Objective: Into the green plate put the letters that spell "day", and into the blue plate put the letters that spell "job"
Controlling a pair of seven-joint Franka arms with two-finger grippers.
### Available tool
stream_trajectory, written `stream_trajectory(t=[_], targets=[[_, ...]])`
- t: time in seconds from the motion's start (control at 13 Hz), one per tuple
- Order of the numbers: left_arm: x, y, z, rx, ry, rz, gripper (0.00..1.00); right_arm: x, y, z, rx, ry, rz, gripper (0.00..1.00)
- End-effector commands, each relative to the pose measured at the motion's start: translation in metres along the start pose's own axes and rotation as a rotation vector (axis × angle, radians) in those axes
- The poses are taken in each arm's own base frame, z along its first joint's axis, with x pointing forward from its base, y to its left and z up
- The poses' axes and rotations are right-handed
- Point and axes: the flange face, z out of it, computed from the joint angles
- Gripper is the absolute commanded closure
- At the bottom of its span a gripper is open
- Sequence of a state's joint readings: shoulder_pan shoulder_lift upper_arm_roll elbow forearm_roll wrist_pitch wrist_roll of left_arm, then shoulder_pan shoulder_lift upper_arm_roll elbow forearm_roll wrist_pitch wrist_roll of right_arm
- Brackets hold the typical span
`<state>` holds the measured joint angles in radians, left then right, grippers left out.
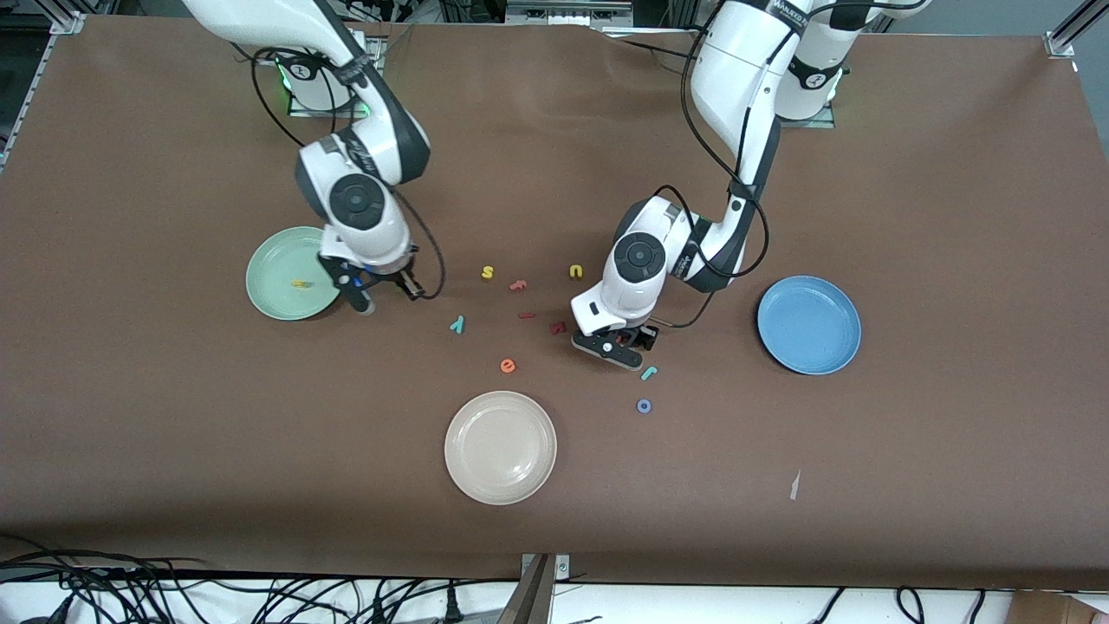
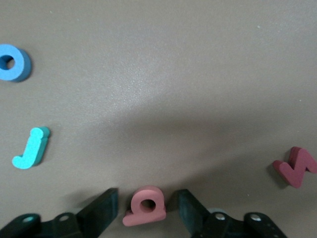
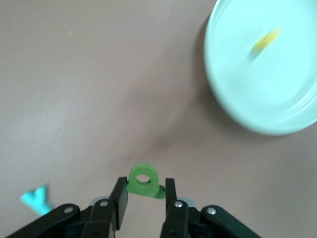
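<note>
My right gripper (image 1: 385, 295) (image 3: 145, 187) is shut on the green d (image 3: 144, 180), beside the green plate (image 1: 262, 260) (image 3: 233, 94). The yellow a (image 1: 300, 283) (image 3: 267, 39) lies in that plate. The teal y (image 1: 457, 324) (image 3: 35, 200) is on the table. My left gripper (image 1: 625, 347) (image 2: 147, 198) stands low over the table, open, with the salmon-pink b (image 2: 146, 206) between its fingers and a gap on each side. The teal j (image 1: 648, 373) (image 2: 30, 148) and blue o (image 1: 644, 406) (image 2: 12, 62) lie close by. The blue plate (image 1: 809, 325) holds nothing.
A cream-white plate (image 1: 500, 447) sits nearer the front camera. Scattered mid-table are a yellow s (image 1: 487, 273), a pink f (image 1: 518, 284), a yellow u (image 1: 575, 271), an orange e (image 1: 508, 366) and dark red letters (image 1: 558, 328) (image 2: 296, 167).
</note>
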<state>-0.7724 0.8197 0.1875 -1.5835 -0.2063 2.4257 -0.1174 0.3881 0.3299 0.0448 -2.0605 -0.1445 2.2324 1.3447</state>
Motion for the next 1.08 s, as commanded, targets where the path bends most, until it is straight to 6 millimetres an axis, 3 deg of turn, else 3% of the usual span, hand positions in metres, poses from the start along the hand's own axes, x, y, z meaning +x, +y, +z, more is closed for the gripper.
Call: stream_trajectory(t=[0.0, 0.23, 0.31, 0.38, 0.46, 0.62, 0.85, 1.0], targets=[[0.002, 0.0, 0.008, 0.034, 0.009, 0.008, 1.0, 0.021, 0.048, 0.003, -0.086, -0.044, -0.132, 0.86], [0.004, -0.003, 0.0, 0.081, 0.021, 0.057, 1.0, 0.063, 0.092, 0.032, -0.117, -0.076, -0.187, 0.85], [0.005, -0.004, -0.005, 0.081, 0.023, 0.057, 1.0, 0.088, 0.113, 0.044, -0.129, -0.092, -0.195, 0.85], [0.007, -0.008, -0.009, 0.086, 0.026, 0.053, 1.0, 0.094, 0.121, 0.052, -0.109, -0.128, -0.223, 0.84], [0.009, -0.011, -0.016, 0.086, 0.032, 0.047, 1.0, 0.095, 0.122, 0.057, -0.081, -0.173, -0.223, 0.77], [0.014, -0.024, -0.034, 0.081, 0.03, 0.026, 1.0, 0.093, 0.12, 0.055, -0.073, -0.19, -0.215, 0.0], [0.022, -0.071, -0.072, 0.07, 0.008, 0.032, 1.0, 0.089, 0.108, 0.043, -0.056, -0.173, -0.237, 0.0], [0.025, -0.126, -0.093, 0.037, 0.0, 0.045, 1.0, 0.085, 0.092, 0.022, -0.042, -0.164, -0.268, 0.0]])
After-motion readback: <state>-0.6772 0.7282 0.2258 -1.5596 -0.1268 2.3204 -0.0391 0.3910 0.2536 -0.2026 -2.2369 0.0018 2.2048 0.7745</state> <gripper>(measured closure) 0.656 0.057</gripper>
